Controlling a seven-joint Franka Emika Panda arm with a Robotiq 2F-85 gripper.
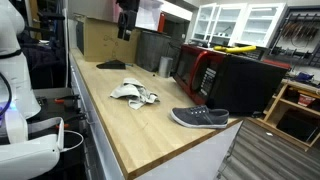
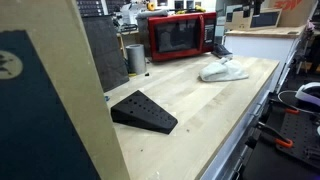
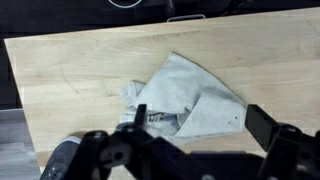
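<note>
A crumpled white cloth [image 3: 185, 98] lies on the wooden countertop [image 3: 70, 70]. In the wrist view my gripper [image 3: 200, 122] hangs above it, open, with one finger [image 3: 140, 116] over the cloth's folded edge and the other [image 3: 264, 126] just off its far corner. Nothing is between the fingers. In an exterior view the gripper [image 1: 125, 20] sits high over the counter, well above the cloth [image 1: 135, 95]. The cloth [image 2: 222, 71] also shows near the counter's far end in an exterior view.
A grey shoe [image 1: 198, 118] lies near the counter's front corner. A black wedge [image 2: 145, 110] rests on the wood. A red microwave [image 2: 180, 35] and a metal canister [image 2: 135, 57] stand along the back. A black box [image 1: 250, 82] is beside the microwave [image 1: 195, 68].
</note>
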